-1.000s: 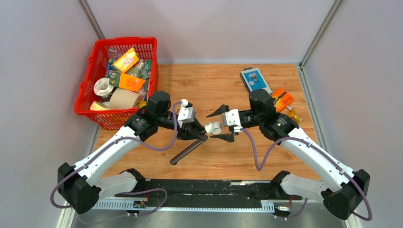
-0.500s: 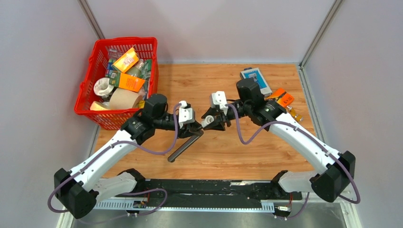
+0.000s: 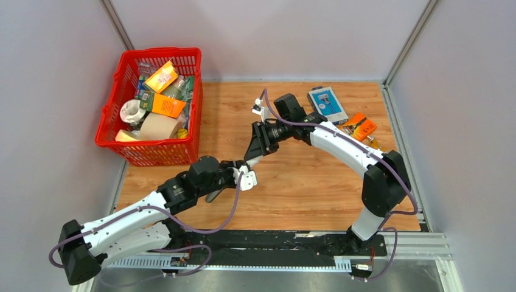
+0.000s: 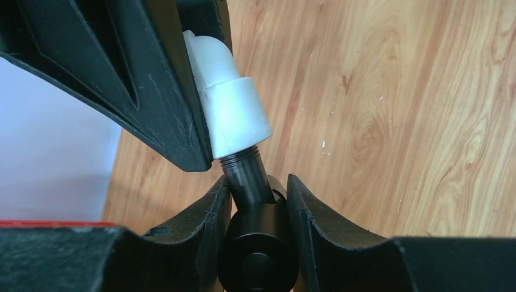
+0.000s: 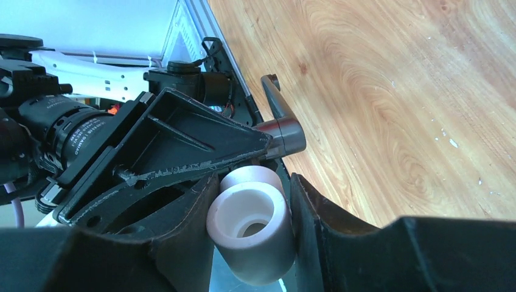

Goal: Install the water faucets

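Your left gripper (image 4: 258, 204) is clenched on the dark grey-black metal faucet (image 4: 258, 255), its fingers pressing the round body from both sides at the bottom centre of the left wrist view. The faucet's threaded tip points up and meets the collar of the small white plastic elbow fitting (image 4: 234, 115); a few threads show just below that collar. Your right gripper (image 5: 252, 213) grasps the fitting, whose open socket faces the right wrist camera low in the frame. From above, the two grippers meet over the middle of the wooden table (image 3: 316, 182). White print on the black motor casing (image 5: 73, 128) at the left of the right wrist view is too small to read. So are the labels on the packets in the red plastic basket (image 3: 161, 52) at the upper left.
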Action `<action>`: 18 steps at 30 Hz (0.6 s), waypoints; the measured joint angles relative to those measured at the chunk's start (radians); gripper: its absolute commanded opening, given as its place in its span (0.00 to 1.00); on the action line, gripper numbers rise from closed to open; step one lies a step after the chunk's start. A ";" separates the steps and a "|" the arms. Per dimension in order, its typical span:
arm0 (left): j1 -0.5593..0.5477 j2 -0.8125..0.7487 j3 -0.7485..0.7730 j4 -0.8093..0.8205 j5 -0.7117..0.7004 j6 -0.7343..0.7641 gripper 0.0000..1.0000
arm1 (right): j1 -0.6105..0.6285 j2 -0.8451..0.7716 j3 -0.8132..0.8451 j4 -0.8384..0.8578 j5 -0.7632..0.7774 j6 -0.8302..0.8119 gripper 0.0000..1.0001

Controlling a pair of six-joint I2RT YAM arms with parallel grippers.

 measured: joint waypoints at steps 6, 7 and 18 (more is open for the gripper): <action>-0.009 -0.005 0.003 0.037 -0.029 0.013 0.00 | -0.004 -0.015 0.033 0.003 0.022 -0.051 0.65; -0.014 -0.005 0.011 0.037 -0.006 0.016 0.00 | -0.008 -0.032 0.033 0.014 0.047 -0.094 0.72; 0.174 0.052 0.137 0.042 0.428 -0.140 0.00 | -0.047 -0.558 -0.215 0.127 0.129 -0.712 1.00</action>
